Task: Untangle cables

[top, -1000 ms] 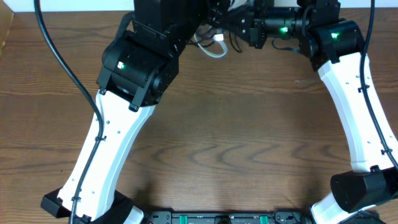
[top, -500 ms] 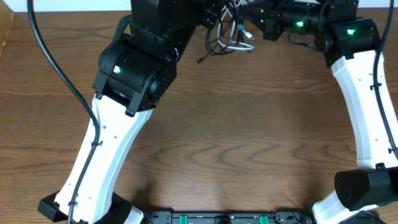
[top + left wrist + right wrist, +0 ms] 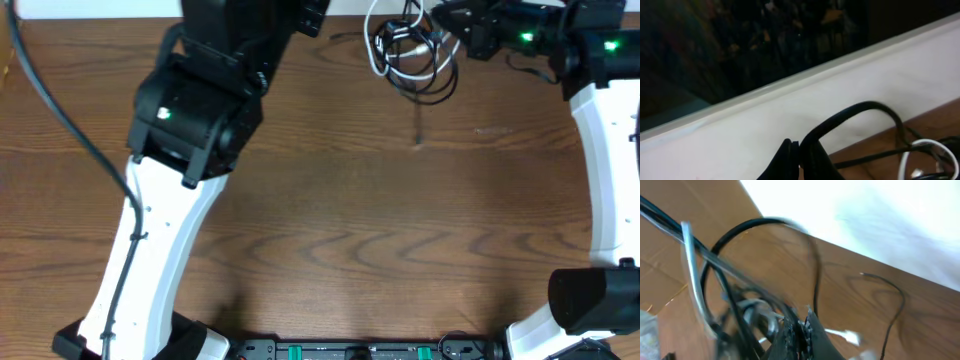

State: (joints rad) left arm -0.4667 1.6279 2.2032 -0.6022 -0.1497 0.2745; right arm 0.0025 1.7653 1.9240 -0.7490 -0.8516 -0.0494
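A: When you look down from above, where are the cables (image 3: 412, 60)?

B: At about one o'clock, held up above the table (image 3: 330, 200), near its far edge. It's a tangle of black loops, with a white cord (image 3: 375, 55) on its nine o'clock side.

A: And the right gripper (image 3: 446, 22)?

B: At the tangle's two o'clock, fingers pressed together on the cables. Its wrist view is too blurred to tell which strand.

A: The left gripper (image 3: 800, 157)?

B: Out of the frame from above. Its own camera shows it pinching a black cord (image 3: 860, 106) that arches toward twelve, with the white cord at four o'clock.
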